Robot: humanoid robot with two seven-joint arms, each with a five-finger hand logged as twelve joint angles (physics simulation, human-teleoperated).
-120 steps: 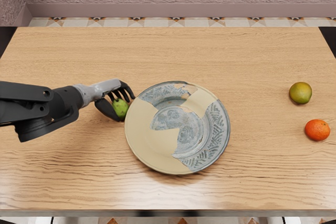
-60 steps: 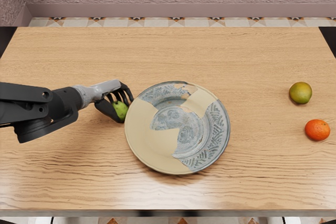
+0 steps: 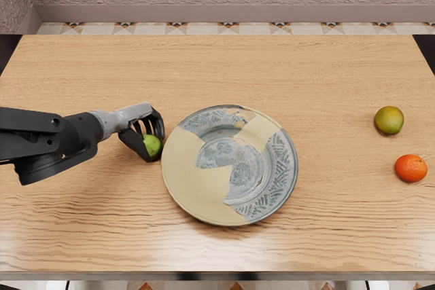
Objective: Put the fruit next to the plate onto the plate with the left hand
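Note:
A small green fruit (image 3: 152, 145) lies on the table just left of the plate (image 3: 183, 174), a round dish patterned in grey-blue and cream. My left hand (image 3: 145, 135) comes in from the left edge and its dark fingers are curled over and around the fruit, gripping it close to the plate's left rim. The fruit is partly hidden by the fingers. The right arm does not show.
A green-yellow fruit (image 3: 389, 119) and an orange (image 3: 410, 168) lie near the table's right edge. A wall with a tiled floor strip runs behind the table's far edge.
The fingers have curled tighter around the green fruit, and hand and fruit have shifted slightly left, away from the plate's rim.

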